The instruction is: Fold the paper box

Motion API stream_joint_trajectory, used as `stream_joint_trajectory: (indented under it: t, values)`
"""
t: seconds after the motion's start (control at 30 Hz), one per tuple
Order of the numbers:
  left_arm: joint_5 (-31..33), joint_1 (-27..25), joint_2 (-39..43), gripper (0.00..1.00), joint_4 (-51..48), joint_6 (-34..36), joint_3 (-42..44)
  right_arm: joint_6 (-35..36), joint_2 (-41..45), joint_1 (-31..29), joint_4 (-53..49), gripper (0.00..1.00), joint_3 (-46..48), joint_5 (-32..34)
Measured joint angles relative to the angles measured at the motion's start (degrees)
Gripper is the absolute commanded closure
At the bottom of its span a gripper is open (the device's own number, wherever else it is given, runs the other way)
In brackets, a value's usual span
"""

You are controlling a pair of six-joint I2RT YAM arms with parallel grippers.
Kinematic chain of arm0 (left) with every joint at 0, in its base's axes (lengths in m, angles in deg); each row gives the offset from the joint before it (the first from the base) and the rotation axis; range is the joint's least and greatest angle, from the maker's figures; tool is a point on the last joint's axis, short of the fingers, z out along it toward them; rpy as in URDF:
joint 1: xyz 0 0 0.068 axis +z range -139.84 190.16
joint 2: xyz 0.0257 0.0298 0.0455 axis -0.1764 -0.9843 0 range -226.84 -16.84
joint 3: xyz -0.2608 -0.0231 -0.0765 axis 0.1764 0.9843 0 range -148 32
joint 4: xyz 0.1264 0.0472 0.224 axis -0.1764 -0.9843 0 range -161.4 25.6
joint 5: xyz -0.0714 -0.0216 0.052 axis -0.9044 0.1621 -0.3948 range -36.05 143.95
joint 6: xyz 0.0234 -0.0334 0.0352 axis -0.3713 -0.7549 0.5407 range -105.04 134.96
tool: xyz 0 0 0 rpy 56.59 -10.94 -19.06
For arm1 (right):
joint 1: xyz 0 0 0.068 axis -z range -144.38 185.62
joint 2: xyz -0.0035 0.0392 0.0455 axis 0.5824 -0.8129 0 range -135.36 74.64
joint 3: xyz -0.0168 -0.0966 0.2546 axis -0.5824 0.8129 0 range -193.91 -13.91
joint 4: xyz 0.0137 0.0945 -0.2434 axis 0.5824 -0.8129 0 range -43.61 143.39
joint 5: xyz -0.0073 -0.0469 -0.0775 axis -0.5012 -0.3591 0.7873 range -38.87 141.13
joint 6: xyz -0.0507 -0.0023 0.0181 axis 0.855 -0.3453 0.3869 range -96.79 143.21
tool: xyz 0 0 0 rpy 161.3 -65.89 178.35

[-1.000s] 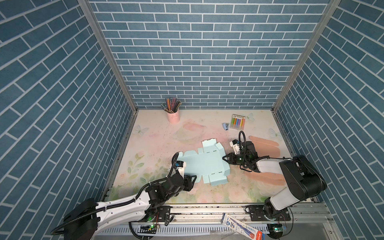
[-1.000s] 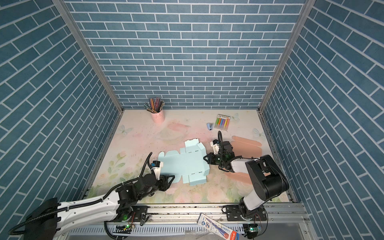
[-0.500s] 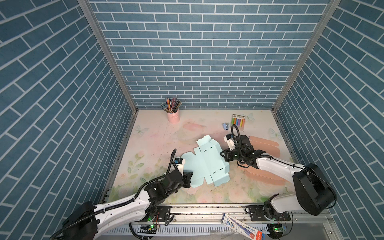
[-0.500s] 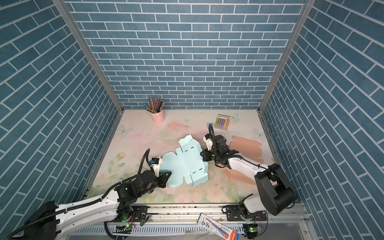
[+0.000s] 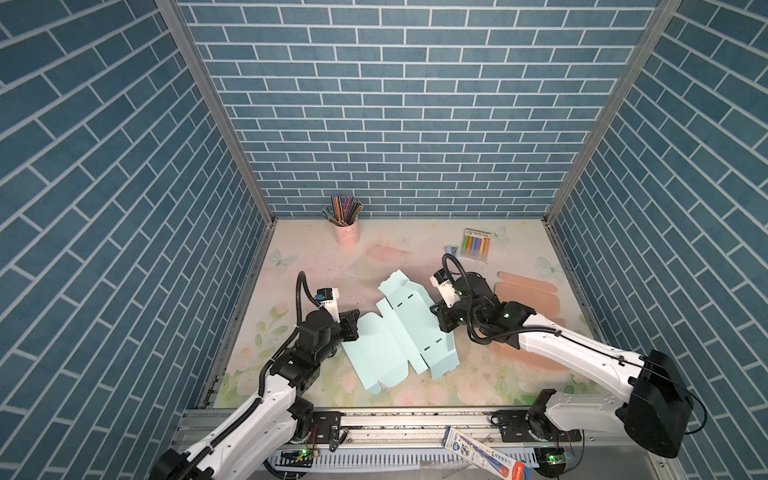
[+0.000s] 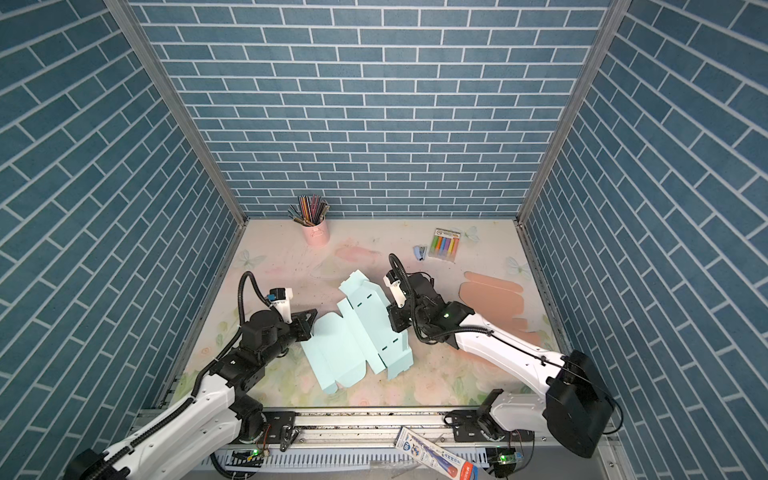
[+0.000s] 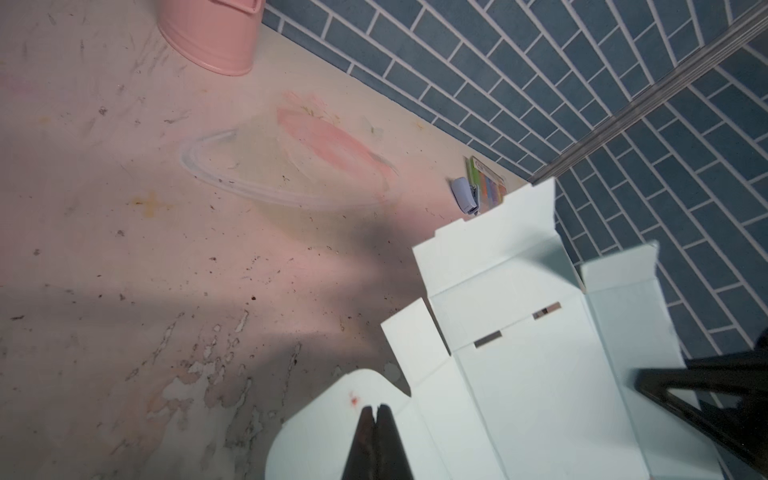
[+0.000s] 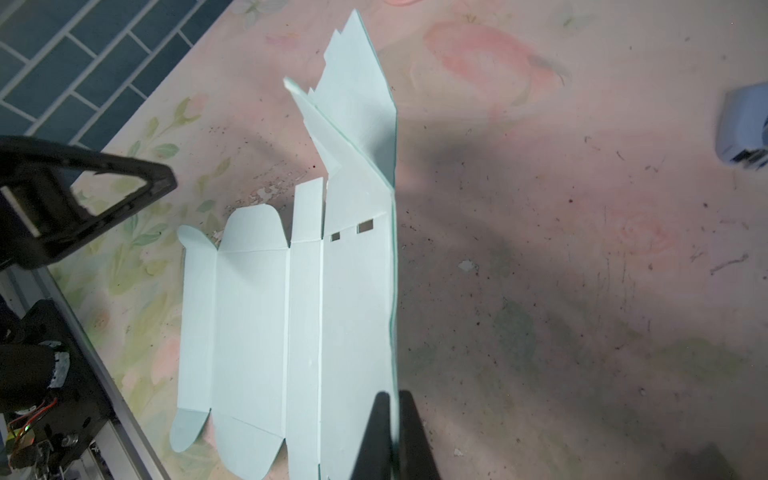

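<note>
The flat pale-mint paper box [image 5: 399, 332] is plain. The bench [image 5: 415, 249] carries a faded print of pink roses, green leaves and pale butterflies. The flat card blank [image 5: 528, 291] is salmon pink. The metal pencil cup [image 5: 347, 237] is pink, its pencils [image 5: 343, 208] multicoloured. The marker pack [image 5: 476, 244] shows rainbow stripes. The brick-patterned walls [image 5: 415, 104] are blue with white joints.

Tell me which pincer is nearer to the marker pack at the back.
Right. The right pincer, shut on the right edge of the paper box, sits in front of the marker pack; the left pincer is shut on nothing near the box's opposite edge, farther away.
</note>
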Motion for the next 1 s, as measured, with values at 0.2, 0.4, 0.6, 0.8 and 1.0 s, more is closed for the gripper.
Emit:
stream_joint_trajectory:
  t: [0.2,0.4,0.6,0.8,1.0]
  values:
    - [-7.23,1.92,-10.14,1.00,1.60,4.46,-3.41,4.15,0.81,-5.35,-2.27,0.98,-2.23,3.87]
    - [-11.23,2.45,-14.38,1.00,2.86,8.31,-7.13,7.45,2.56,-6.95,-3.37,0.99,-2.29,6.21]
    - [-12.70,2.64,-14.84,1.00,2.99,9.18,-7.13,10.25,7.91,-6.97,-2.19,0.99,-0.92,6.58]
    - [-14.08,2.78,-15.78,1.00,4.48,9.53,-7.15,12.44,8.76,-6.97,-1.53,0.99,-0.68,6.58]
    - [-15.76,2.82,-17.49,1.00,6.21,9.53,-7.15,13.42,8.76,-6.97,-1.49,0.99,-0.68,6.58]
